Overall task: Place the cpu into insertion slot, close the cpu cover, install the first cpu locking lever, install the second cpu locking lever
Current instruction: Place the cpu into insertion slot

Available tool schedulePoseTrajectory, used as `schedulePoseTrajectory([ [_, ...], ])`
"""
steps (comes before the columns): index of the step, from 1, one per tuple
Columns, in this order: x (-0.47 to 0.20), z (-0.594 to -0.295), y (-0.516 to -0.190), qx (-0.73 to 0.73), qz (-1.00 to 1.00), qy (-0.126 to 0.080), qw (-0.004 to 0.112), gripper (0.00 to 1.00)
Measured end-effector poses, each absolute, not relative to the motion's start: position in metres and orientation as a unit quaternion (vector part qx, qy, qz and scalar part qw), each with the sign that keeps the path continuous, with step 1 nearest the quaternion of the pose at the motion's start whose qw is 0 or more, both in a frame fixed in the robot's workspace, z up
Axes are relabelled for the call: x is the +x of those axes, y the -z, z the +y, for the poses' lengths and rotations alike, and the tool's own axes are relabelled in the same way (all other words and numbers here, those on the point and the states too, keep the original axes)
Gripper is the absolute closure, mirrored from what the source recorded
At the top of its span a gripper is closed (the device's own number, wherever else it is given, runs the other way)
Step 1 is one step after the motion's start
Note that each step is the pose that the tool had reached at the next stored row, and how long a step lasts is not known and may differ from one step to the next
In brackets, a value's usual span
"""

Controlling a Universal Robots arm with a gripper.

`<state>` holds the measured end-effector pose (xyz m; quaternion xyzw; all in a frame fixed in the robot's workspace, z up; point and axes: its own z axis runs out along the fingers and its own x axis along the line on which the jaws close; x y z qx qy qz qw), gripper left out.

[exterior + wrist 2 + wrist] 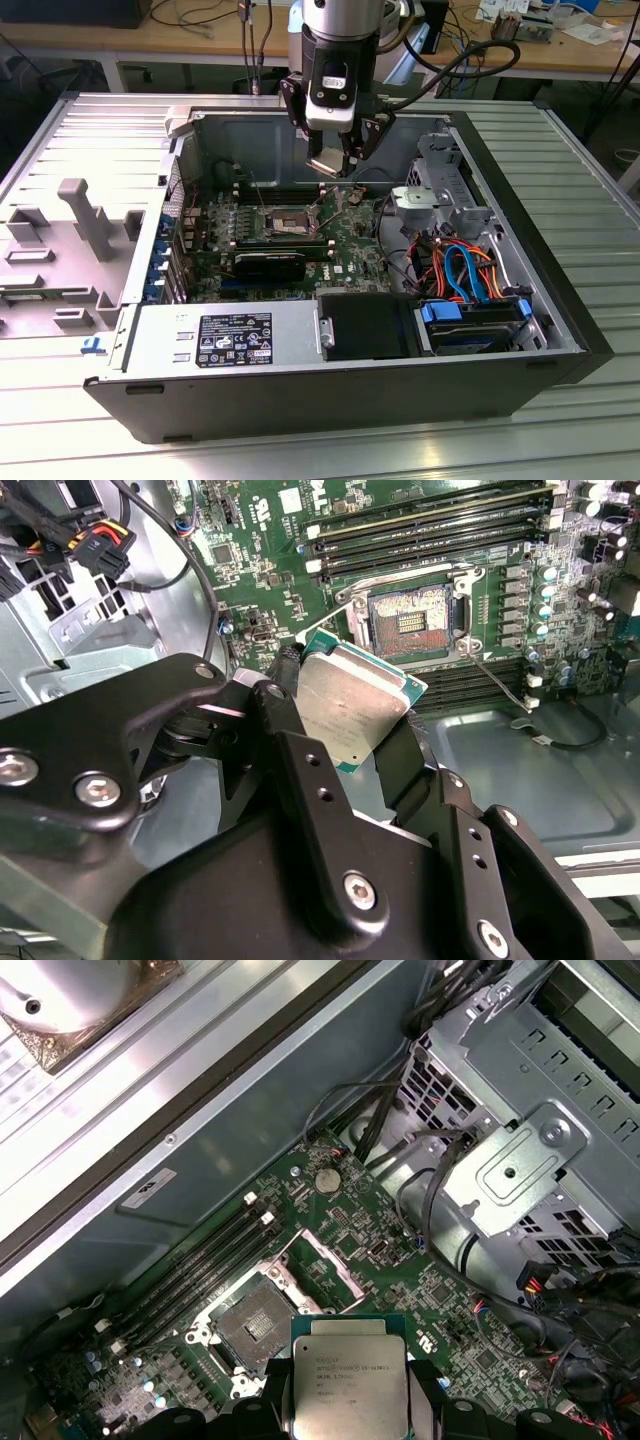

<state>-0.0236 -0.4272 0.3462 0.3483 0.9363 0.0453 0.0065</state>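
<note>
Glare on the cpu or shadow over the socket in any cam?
Second wrist view: the cpu face reflects pale, and the insertion slot is evenly lit. First wrist view: cpu matte, no glare; insertion slot centre dark. Exterior view: case interior dimmer than the surrounding table, insertion slot visible.

The cpu (356, 702) has a dull silvery metal face, the claw (345, 714) is matt black metal, the insertion slot (412, 620) is rimmed in shiny steel, and the circuit board (262, 550) is glossy green.
</note>
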Motion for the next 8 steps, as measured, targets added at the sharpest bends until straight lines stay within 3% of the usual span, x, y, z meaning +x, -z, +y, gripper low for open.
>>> schedulePoseTrajectory([
  [8, -0.0236, -0.4275, -0.3461, 0.350, 0.935, -0.045, 0.007, 0.45],
])
